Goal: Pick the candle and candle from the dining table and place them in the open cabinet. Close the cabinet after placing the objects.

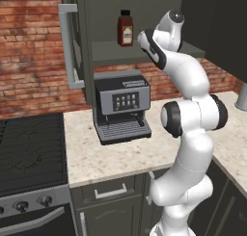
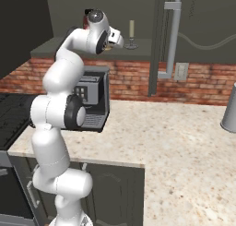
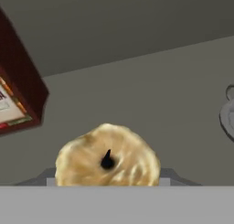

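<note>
Squat yellowish candle (image 3: 108, 161) with a black wick sits right at the end effector (image 3: 108, 184), which looks clamped on it, up inside the open cabinet (image 1: 77, 47) just over the shelf. The slim stick candle (image 2: 131, 33) on its grey disc already stands on that shelf. A dark red bottle (image 1: 125, 29) stands close by, coffee machine (image 1: 121, 107) on the bench (image 1: 106, 158) below.

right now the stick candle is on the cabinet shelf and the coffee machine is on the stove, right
Not quite. The stick candle does stand on the cabinet shelf, but the coffee machine sits on the counter beside the stove, not on it. The left base view shows this.
</note>
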### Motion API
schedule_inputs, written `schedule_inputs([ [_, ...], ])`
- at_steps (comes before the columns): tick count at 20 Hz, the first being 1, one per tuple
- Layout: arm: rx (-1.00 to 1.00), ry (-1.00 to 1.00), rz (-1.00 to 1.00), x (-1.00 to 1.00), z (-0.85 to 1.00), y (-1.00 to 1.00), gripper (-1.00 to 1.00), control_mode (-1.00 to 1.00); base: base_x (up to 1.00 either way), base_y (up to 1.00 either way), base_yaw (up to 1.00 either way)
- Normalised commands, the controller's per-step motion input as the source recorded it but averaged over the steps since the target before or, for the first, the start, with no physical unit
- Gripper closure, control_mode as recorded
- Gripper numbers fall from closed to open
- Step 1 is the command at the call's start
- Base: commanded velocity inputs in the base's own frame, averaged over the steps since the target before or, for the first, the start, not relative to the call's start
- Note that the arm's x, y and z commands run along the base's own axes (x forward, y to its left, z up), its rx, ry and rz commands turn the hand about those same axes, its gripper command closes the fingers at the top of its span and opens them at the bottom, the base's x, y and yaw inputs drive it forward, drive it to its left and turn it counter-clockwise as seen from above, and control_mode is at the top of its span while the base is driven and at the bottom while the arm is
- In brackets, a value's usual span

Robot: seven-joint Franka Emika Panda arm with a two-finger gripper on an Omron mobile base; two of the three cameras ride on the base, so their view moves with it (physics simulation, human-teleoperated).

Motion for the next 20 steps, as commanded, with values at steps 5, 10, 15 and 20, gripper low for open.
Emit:
schedule_inputs([
  [5,0.00,0.00,0.00,0.19,-0.28,0.00,1.00,-1.00,0.00,0.00,0.00],
  [10,0.00,0.00,0.00,0.08,-0.27,0.03,-1.00,-1.00,0.00,0.00,0.00],
  [15,0.00,-0.02,0.00,0.01,-0.02,0.01,-1.00,-1.00,0.00,0.00,0.00],
  [20,0.00,-0.07,0.00,0.00,0.19,0.00,-1.00,-1.00,0.00,0.00,0.00],
])
